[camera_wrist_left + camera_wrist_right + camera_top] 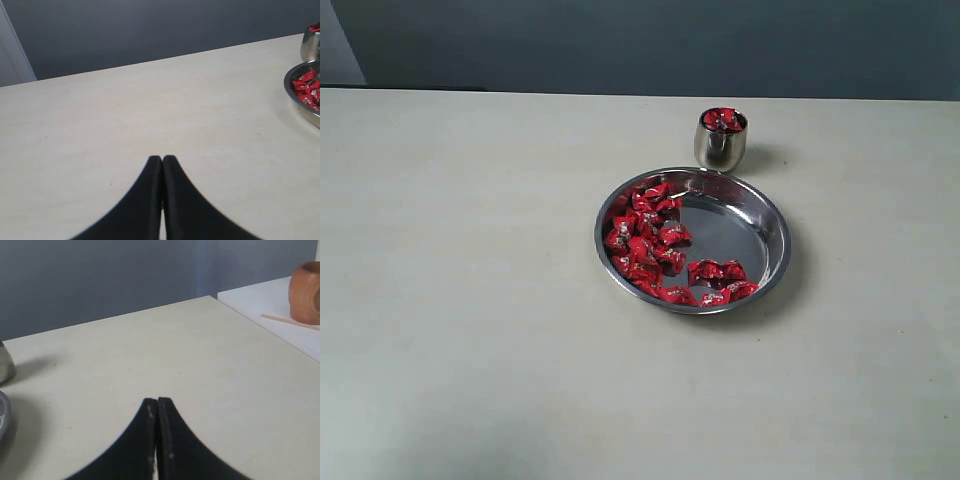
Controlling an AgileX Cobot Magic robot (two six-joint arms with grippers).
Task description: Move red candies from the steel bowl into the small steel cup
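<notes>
Nearest the viewer, neither arm shows in the exterior view. Each wrist camera shows its own tool well above the pale table (470,300). The left gripper (162,160) has its two black fingers pressed together, holding nothing. The right gripper (157,401) is clenched the same way, also empty.

Further in, right of the table's middle, sits the steel bowl (786,240). The red candies (645,240) lie in a curved band along its left side and near rim, leaving the far right of the bowl bare.

Just behind the bowl's far rim stands the small steel cup (720,148), upright, with a few red wrappers showing at its mouth. I cannot tell whether cup and bowl touch.

From the left gripper the bowl lies off to its right. From the right gripper the bowl and cup lie off to its left. Since the bowl sits on the right half of the table, the right arm looks the nearer, and it would have to open its fingers before picking.

A grey wall closes the scene.
</notes>
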